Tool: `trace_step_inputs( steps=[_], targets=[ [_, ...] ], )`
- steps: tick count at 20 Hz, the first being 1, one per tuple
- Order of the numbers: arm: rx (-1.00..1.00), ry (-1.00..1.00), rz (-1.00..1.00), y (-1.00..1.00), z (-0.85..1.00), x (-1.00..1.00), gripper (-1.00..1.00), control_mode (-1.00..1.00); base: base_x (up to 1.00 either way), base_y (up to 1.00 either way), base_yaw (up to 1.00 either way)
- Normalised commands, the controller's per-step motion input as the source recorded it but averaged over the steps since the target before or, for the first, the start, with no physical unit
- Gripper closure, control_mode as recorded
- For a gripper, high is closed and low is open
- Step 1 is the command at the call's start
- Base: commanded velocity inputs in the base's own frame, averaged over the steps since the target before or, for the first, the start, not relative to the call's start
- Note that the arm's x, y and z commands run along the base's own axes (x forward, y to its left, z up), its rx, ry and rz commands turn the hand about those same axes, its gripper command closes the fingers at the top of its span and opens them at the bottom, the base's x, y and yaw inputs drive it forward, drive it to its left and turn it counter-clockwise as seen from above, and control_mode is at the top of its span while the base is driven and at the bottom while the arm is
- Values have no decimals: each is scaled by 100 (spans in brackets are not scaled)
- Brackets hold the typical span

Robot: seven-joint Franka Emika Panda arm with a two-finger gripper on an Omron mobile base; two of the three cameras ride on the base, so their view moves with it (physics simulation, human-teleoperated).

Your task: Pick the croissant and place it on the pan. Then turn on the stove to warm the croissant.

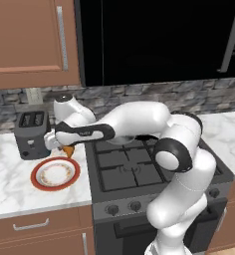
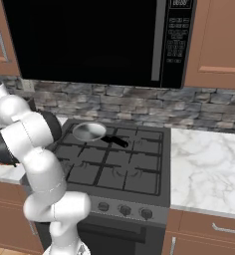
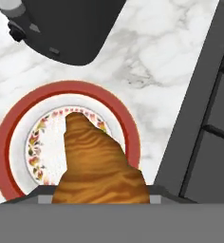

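While the arm reaches out to the left of the stove [image 1: 139, 169], the gripper [image 1: 65, 148] hangs above the red-rimmed plate [image 1: 38, 175] with the croissant [image 1: 68, 150] pinched between its fingers; from the hand camera the croissant [image 3: 97, 166] looms large and close, plate [image 3: 9, 137] beneath it, so I judge it lifted clear rather than resting; toaster [image 1: 32, 132] stands just behind the plate on the marble counter [image 1: 10, 191]; pan [image 2: 89, 131] sits on the rear left burner, black handle pointing right, nothing in it; carrying across is what remains, then a knob [image 1: 135, 205] on the stove front; keeping height over the grates seems wise.
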Motion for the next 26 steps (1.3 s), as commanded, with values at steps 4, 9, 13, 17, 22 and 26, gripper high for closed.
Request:
trace_step_inputs(
  steps=[4, 9, 13, 17, 22, 26],
  targets=[
    [0, -13, -40, -47, 27, -11, 100, -100, 0, 0, 0],
    [0, -12, -34, -55, 29, -15, 100, -100, 0, 0, 0],
    [0, -13, -33, -57, 29, -16, 100, -100, 0, 0, 0],
    [0, -16, -32, -61, 31, -16, 100, -100, 0, 0, 0],
    [0, -18, -29, -64, 22, -14, 100, -100, 0, 0, 0],
    [2, -17, -25, -64, 16, -9, 100, -100, 0, 0, 0]
  ],
)
